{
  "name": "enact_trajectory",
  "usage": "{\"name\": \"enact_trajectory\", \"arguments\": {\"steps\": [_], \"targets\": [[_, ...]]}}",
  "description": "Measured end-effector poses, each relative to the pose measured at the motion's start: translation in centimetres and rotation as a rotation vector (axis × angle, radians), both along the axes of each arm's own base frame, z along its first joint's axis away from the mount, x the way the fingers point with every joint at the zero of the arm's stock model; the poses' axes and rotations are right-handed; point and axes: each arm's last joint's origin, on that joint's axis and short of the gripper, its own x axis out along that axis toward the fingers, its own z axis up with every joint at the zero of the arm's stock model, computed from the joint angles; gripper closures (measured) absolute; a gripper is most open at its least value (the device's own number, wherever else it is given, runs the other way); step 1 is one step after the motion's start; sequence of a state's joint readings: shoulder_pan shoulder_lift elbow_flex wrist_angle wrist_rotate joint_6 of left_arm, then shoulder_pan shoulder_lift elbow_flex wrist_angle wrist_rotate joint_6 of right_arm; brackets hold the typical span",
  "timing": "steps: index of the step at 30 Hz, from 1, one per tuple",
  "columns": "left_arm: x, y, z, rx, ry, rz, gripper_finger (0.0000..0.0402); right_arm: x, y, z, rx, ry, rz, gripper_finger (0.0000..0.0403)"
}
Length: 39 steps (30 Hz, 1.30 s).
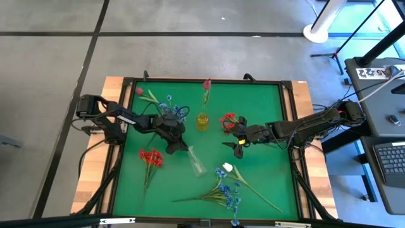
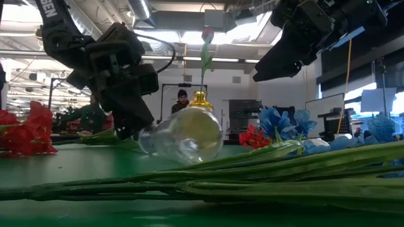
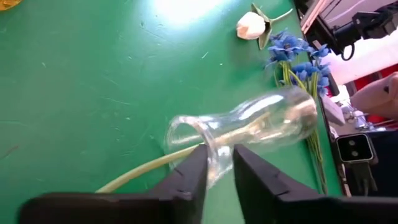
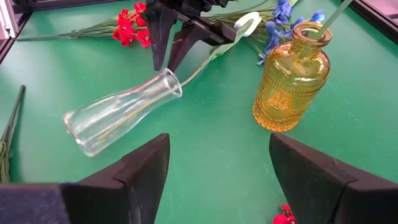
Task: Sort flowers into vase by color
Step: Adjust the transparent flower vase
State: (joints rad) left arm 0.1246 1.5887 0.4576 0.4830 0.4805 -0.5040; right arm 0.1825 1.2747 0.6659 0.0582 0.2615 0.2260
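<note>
A toppled vase [image 1: 197, 162] lies mid-table [image 1: 266, 126], an upright bottle [image 1: 202, 121] behind it, flowers [image 1: 228, 190] before it.

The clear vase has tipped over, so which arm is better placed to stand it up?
Left, probably: the left gripper is closing right at the clear vase mouth, while the right gripper hovers farther off beside the yellow vase.

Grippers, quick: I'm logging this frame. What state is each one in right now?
Left gripper: jaws open a little, at the mouth of the clear vase lying on its side, holding nothing.
Right gripper: jaws partly open, empty.
</note>
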Motion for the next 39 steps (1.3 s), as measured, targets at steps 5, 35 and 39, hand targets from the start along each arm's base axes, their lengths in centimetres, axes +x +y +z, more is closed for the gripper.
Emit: {"name": "enact_trajectory", "arguments": {"steps": [5, 35, 39], "targets": [[0.0, -0.1, 0.0, 0.018, -0.006, -0.004, 0.0395, 0.0, 0.0, 0.0, -0.008, -0.002, -0.014, 0.013], [4.7, -1.3, 6.1, 0.189, 0.085, -0.09, 0.0401, 0.0, 0.1, 0.0, 0.04, -0.001, 0.011, 0.013], [3.7, -1.3, 8.4, 0.226, 0.038, -0.051, 0.0401, 0.3, 0.4, 0.5, 0.143, -0.055, 0.043, 0.013]]}}
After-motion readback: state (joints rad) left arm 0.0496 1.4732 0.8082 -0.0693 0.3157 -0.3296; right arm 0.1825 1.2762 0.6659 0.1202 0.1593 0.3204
